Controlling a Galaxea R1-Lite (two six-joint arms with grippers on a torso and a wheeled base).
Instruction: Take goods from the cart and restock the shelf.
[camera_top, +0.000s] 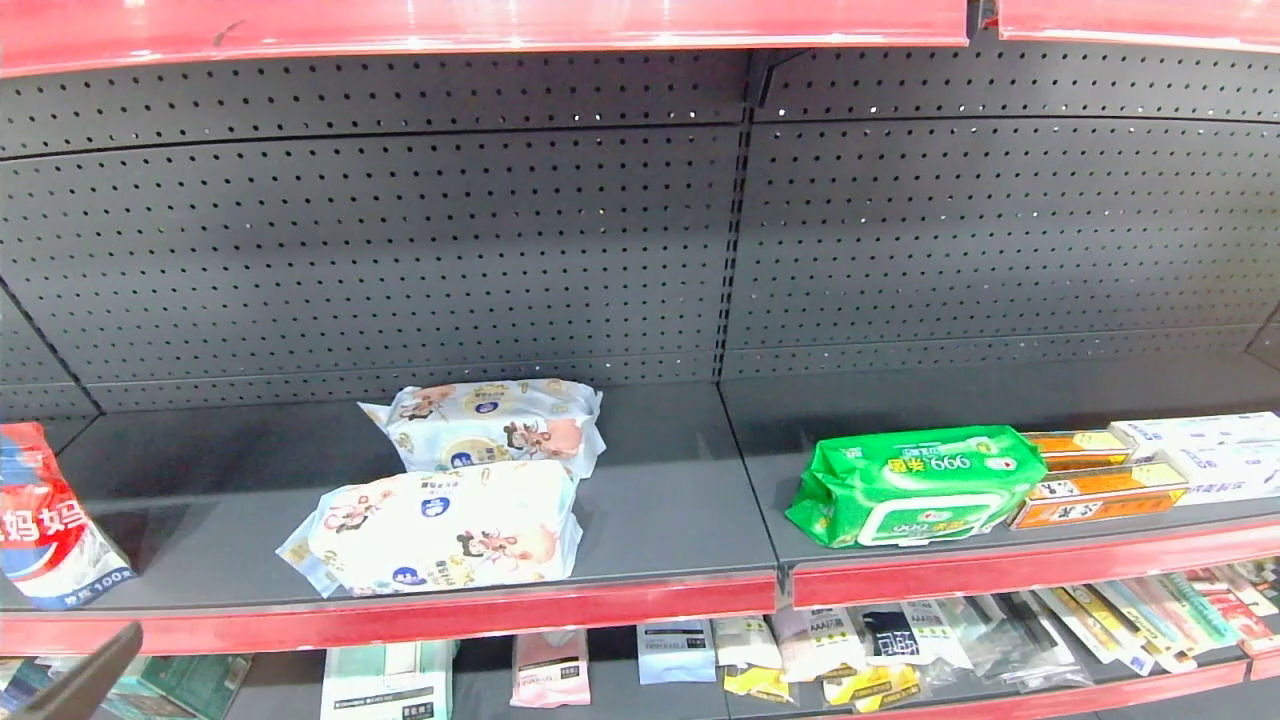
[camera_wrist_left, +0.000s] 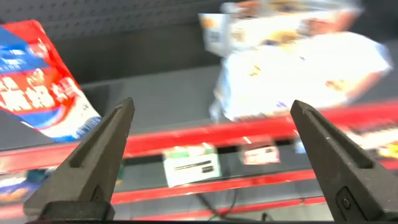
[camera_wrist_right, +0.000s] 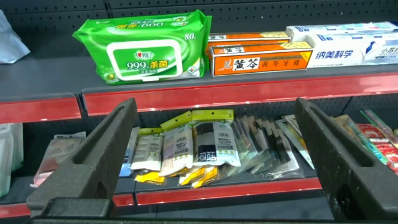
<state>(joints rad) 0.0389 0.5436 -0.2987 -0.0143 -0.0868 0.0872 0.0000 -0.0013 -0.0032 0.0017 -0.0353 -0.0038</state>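
3 wipe pks on shelf

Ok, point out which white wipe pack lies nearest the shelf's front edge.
The front pack, beside the red edge strip; the other white pack lies behind it.

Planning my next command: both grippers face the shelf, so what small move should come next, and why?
Probably pull both arms back from the shelf to fetch more goods. The left gripper and right gripper are open and empty, while the two white wipes packs and the green wipes pack already lie on the shelf.
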